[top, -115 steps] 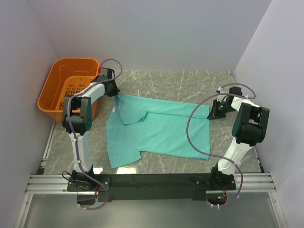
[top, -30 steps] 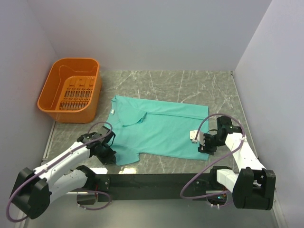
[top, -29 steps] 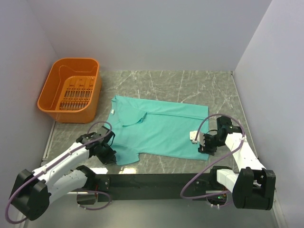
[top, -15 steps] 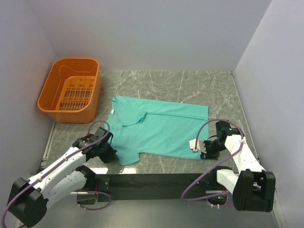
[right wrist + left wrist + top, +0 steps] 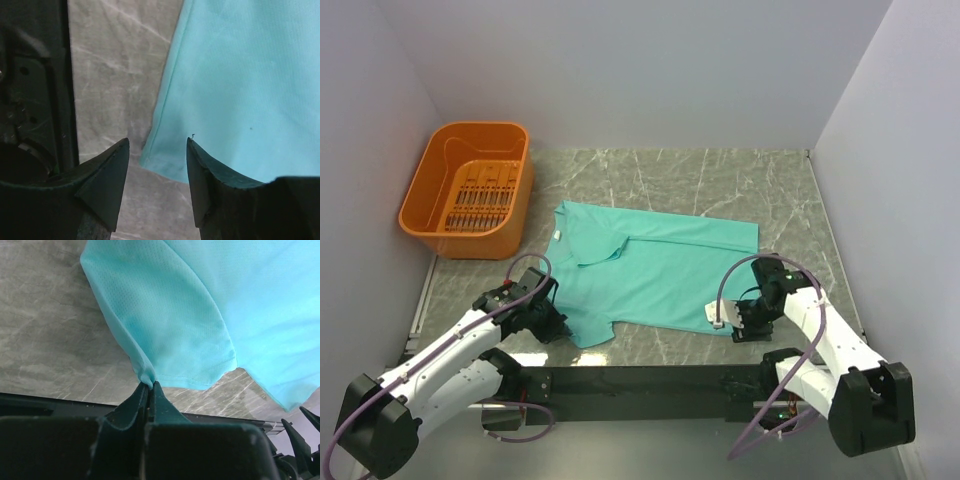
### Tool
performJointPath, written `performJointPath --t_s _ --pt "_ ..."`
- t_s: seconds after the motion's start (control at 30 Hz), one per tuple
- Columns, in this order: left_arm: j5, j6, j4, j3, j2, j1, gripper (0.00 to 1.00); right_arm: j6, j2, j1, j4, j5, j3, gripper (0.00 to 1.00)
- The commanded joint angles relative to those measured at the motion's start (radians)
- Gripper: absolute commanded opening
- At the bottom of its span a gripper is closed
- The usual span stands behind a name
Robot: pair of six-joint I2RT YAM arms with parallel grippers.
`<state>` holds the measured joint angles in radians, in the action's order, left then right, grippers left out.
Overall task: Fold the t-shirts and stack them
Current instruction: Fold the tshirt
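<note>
The teal t-shirt (image 5: 660, 270) lies spread flat on the marble table, collar toward the basket. My left gripper (image 5: 553, 329) is low at the shirt's near left sleeve. In the left wrist view it (image 5: 149, 385) is shut on a pinched fold of the sleeve's edge, and the t-shirt (image 5: 200, 310) stretches away from it. My right gripper (image 5: 735, 325) hovers at the near right hem corner. In the right wrist view it (image 5: 157, 144) is open, and the corner of the t-shirt (image 5: 240, 75) lies between and just beyond its fingertips, not gripped.
An orange slotted basket (image 5: 422, 195) stands at the far left with nothing in it. The black mounting rail (image 5: 650, 381) runs along the near edge, close behind both grippers, and shows as the rail (image 5: 30, 75) in the right wrist view. Walls enclose three sides.
My right gripper has slid toward the near edge and left, along the hem to the shirt's near right corner. The left gripper has moved from the shirt's far left corner to the near left sleeve and shut on it.
</note>
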<state>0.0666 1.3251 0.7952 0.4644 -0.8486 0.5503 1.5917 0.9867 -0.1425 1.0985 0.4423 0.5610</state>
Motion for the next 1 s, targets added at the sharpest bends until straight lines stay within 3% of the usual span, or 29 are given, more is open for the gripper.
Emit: performJointPath --t_s 0.0,0.33,0.43,0.53,0.73,0.83,0.87,0.97 --pt "0.015 0.011 -0.024 0.000 0.006 0.002 0.01 -0.120 0.012 -0.086 -0.107 -0.077 -0.035 0.56" --pt "0.015 0.011 -0.019 -0.003 0.014 0.002 0.01 -0.233 0.000 -0.103 -0.230 -0.166 -0.076 0.50" --pt "0.012 0.014 -0.021 0.002 0.019 0.002 0.01 -0.233 -0.017 -0.104 -0.232 -0.175 -0.085 0.43" --pt "0.010 0.016 -0.017 0.010 0.022 0.002 0.01 -0.236 -0.049 -0.104 -0.218 -0.156 -0.082 0.29" --pt "-0.007 0.011 0.015 0.068 0.034 0.002 0.01 -0.236 -0.140 -0.103 -0.138 -0.061 -0.033 0.25" --pt "-0.013 0.014 0.027 0.100 0.040 0.000 0.01 -0.245 -0.163 -0.103 -0.115 -0.014 -0.013 0.12" --pt "-0.014 0.014 0.029 0.117 0.040 0.000 0.01 -0.246 -0.167 -0.104 -0.112 -0.007 -0.009 0.02" --pt "-0.014 0.008 0.038 0.149 0.034 -0.003 0.01 -0.257 -0.164 -0.101 -0.114 0.018 -0.003 0.00"
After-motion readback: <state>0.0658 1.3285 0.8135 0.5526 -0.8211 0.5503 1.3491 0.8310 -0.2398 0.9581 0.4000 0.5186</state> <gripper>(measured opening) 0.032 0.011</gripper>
